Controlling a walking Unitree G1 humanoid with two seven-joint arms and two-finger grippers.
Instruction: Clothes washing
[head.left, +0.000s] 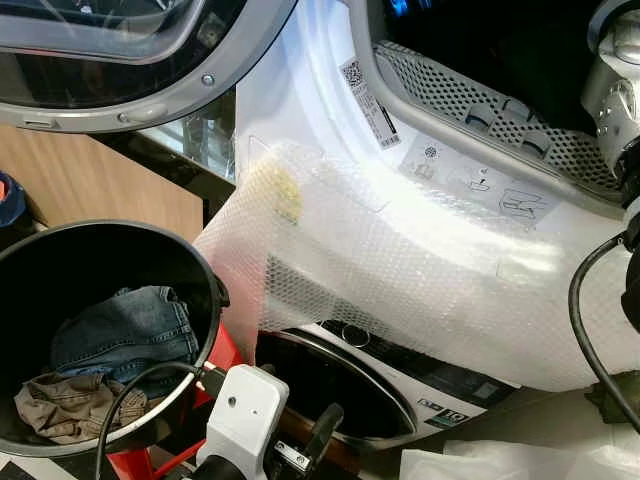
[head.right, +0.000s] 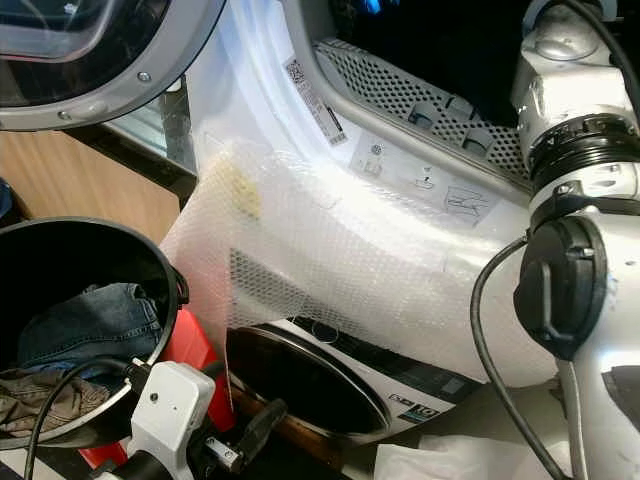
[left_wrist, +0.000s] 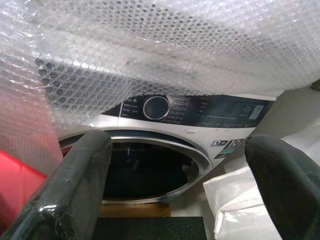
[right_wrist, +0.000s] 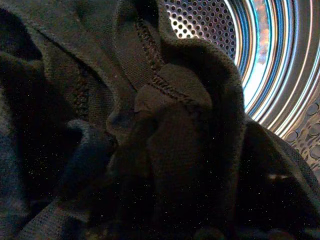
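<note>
The right arm reaches into the upper machine's drum. Its end effector's grip cannot be told, with dark cloth bunched right in front of it and the perforated steel drum wall beyond. The left end effector is spread wide, holding nothing, and faces the lower washer beneath bubble wrap. Beside it, to its left, a black basket holds jeans and a tan garment.

Jeans lie in the basket, left of the lower washer.
</note>
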